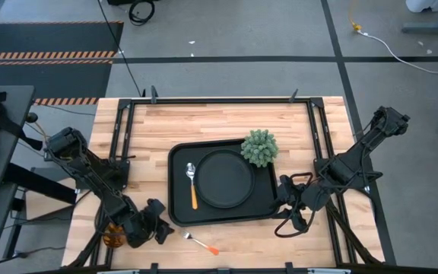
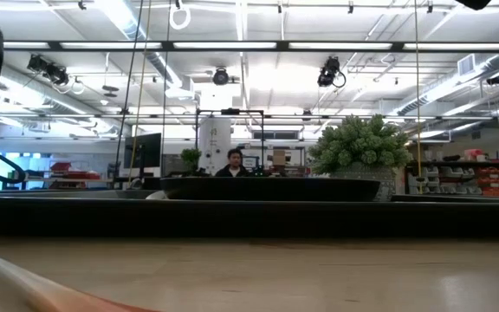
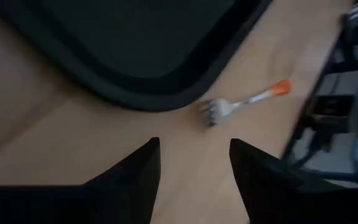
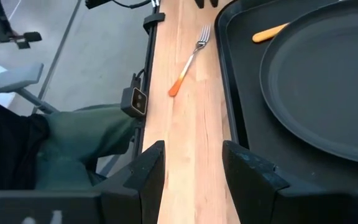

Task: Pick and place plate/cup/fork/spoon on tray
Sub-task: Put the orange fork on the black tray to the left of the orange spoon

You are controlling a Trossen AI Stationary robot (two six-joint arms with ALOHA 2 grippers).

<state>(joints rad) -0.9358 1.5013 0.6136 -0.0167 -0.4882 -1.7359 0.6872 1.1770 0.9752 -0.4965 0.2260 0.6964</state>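
Observation:
The black tray (image 1: 179,207) lies mid-table. On it rest the round black plate (image 1: 225,180) and, to the plate's left, the spoon (image 1: 192,187) with its silver bowl toward the far edge. The fork (image 1: 201,243) lies flat on the wood near the front edge, just off the tray's near left corner; its orange handle (image 3: 281,88) points right. The amber cup (image 1: 113,237) shows partly beside my left arm at the near left corner. My left gripper (image 3: 193,163) hovers open left of the fork, touching nothing. My right gripper (image 4: 194,167) stands open by the tray's near right corner.
A green potted plant (image 1: 259,147) stands at the tray's far right corner and also rises behind the plate in the low view (image 2: 360,146). Bare wood runs along the front edge between the two grippers. A person (image 2: 234,162) sits far back in the room.

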